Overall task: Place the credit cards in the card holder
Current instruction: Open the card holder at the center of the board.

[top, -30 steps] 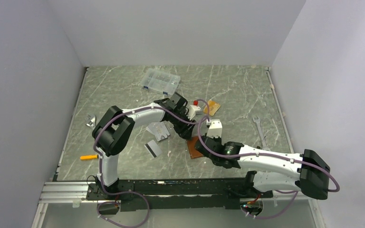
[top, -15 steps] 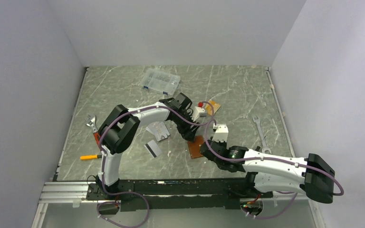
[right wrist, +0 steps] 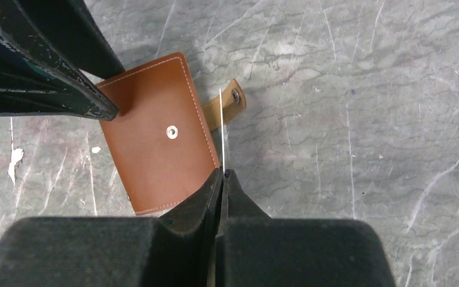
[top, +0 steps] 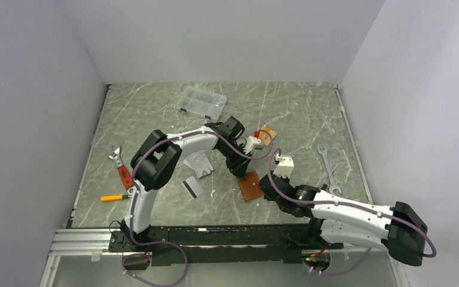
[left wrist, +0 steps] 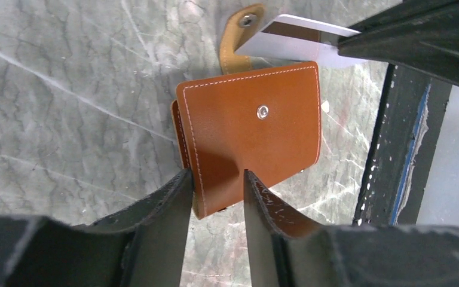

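Left arm arcs right, wrist bent down; left gripper (left wrist: 215,176) jaws apart over the closed card holder (left wrist: 251,137) corner, mid-table; right arm stretched low leftward; right gripper (right wrist: 222,174) clamped on silver credit card (left wrist: 293,37), edge-on beside the strap (left wrist: 239,30).

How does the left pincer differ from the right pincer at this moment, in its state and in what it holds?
The left pincer is open, with its jaws apart; the right pincer is shut. The left pincer has nothing clamped between its jaws, while the right pincer grips a silver-grey credit card by one end. Both are at the brown card holder, on opposite sides of it.
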`<action>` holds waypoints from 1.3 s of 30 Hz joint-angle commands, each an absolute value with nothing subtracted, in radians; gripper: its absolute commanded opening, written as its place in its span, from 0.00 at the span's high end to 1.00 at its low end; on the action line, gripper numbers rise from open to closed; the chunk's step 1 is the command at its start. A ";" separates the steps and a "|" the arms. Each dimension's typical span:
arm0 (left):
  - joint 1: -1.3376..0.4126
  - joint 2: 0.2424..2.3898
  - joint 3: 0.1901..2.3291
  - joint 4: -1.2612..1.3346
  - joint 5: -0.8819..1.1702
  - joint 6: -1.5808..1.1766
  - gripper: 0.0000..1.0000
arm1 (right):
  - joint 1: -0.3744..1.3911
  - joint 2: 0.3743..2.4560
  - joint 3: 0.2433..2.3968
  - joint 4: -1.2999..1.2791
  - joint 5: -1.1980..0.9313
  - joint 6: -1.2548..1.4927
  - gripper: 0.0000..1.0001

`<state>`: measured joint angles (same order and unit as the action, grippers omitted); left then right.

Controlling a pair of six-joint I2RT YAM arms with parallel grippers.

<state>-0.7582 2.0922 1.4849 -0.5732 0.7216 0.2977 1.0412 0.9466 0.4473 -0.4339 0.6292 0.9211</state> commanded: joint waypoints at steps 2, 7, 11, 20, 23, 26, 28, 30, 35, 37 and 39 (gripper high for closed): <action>-0.770 2.088 1.535 -0.635 0.839 0.393 0.62 | 1.008 0.909 0.426 -0.362 0.584 0.897 1.00; -0.769 2.069 1.536 -0.680 0.887 0.473 0.77 | 0.958 0.875 0.399 -0.339 0.538 0.882 1.00; -0.769 2.048 1.528 -0.720 0.922 0.548 0.81 | 0.929 0.861 0.374 -0.319 0.502 0.881 1.00; -0.771 1.959 1.455 -0.728 0.893 0.684 0.87 | 0.900 0.808 0.367 -0.287 0.451 0.867 1.00; -0.776 1.928 1.411 -0.675 0.848 0.679 0.90 | 0.902 0.748 0.354 -0.235 0.416 0.843 1.00; -0.780 1.900 1.363 -0.610 0.815 0.655 0.92 | 0.903 0.708 0.324 -0.142 0.350 0.807 1.00; -0.782 1.882 1.334 -0.557 0.796 0.639 0.93 | 0.902 0.705 0.296 -0.076 0.290 0.786 1.00; -0.781 1.867 1.301 -0.514 0.784 0.623 0.94 | 0.903 0.709 0.269 -0.009 0.214 0.774 1.00; -0.784 1.852 1.240 -0.421 0.723 0.588 0.95 | 0.906 0.739 0.230 0.103 0.127 0.782 1.00; -0.784 1.850 1.220 -0.379 0.700 0.560 0.95 | 0.905 0.739 0.220 0.123 0.114 0.786 1.00; -0.784 1.847 1.194 -0.326 0.674 0.504 0.95 | 0.907 0.732 0.213 0.147 0.097 0.785 1.00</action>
